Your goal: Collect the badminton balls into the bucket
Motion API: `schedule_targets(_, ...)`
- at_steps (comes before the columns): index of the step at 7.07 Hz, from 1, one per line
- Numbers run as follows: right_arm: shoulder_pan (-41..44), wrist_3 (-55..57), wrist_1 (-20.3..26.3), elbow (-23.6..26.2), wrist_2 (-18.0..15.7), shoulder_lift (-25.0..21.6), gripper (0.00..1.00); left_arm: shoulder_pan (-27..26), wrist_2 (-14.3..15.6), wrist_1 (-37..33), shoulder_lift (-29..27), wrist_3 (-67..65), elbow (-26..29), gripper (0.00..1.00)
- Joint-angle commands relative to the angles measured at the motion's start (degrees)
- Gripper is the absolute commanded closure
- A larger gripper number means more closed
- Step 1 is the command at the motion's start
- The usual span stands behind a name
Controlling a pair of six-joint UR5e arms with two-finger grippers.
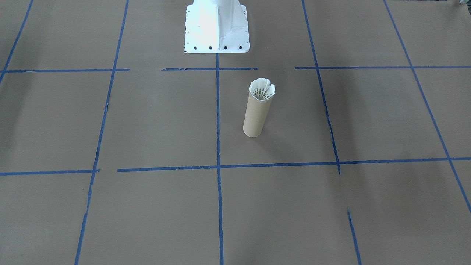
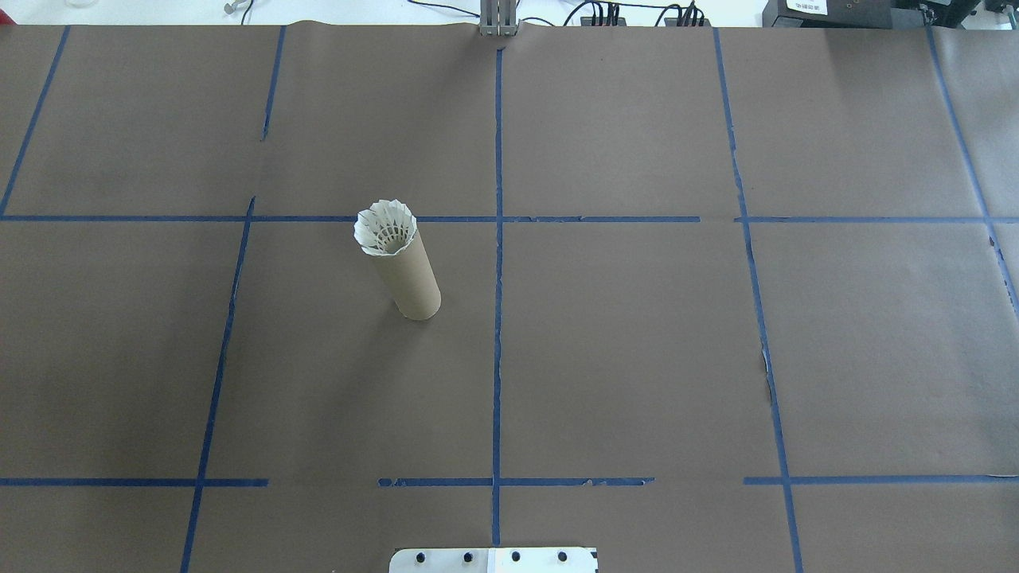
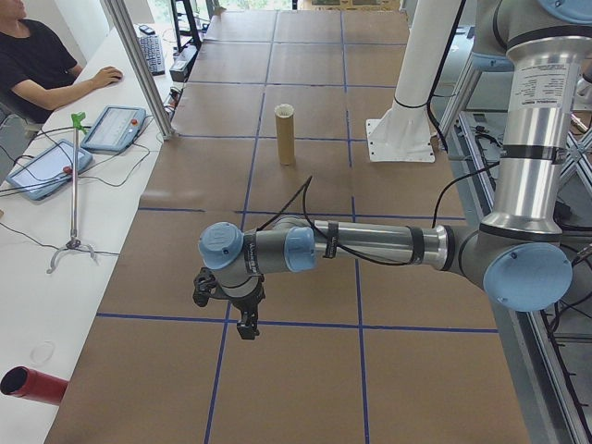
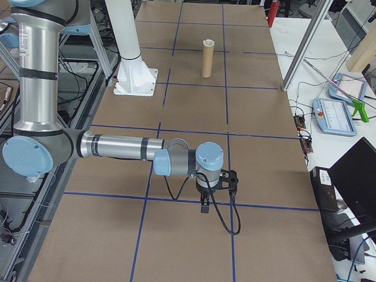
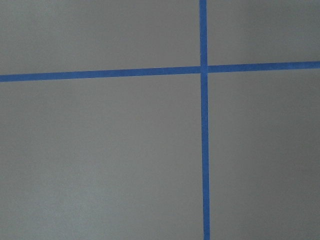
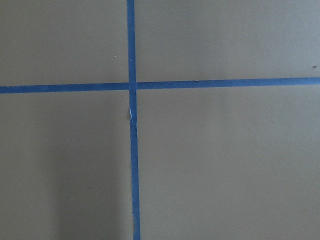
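1. Shuttlecock (image 2: 386,228) sits in the mouth of the cardboard tube (image 2: 407,277), cork end down inside and feather skirt flaring just above the rim; the front view shows the same, the shuttlecock (image 1: 262,89) crowning the tube (image 1: 257,116).
2. Tube stands upright on the brown-papered worktop (image 2: 637,358), long axis vertical, on the robot's left half, just beside the centre tape line and not far out from the white base (image 1: 217,25).
3. Both arms hang well away from it, each low over a tape crossing near its own end of the worktop: the left gripper (image 3: 242,324) in the left side view, the right gripper (image 4: 204,202) in the right side view.
4. Of the two, the left arm looks the nearer, since the tube is on its side.
5. Whether either pair of fingers is open or closed I cannot tell; only the side cameras catch them, and the wrist cameras see only paper and tape.
6. No loose shuttlecock shows anywhere, so the collecting looks done to me.
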Motion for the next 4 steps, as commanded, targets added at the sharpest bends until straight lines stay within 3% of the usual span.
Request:
schedule_targets(1, 0.0, 0.0, 0.0, 0.0, 0.0, 0.0, 0.00, 0.0, 0.1, -0.4, -0.3, -0.2, -0.1, 0.00)
schedule_targets(4, 0.0, 0.0, 0.0, 0.0, 0.0, 0.0, 0.00, 0.0, 0.0, -0.4, -0.3, -1.3, -0.3, 0.00)
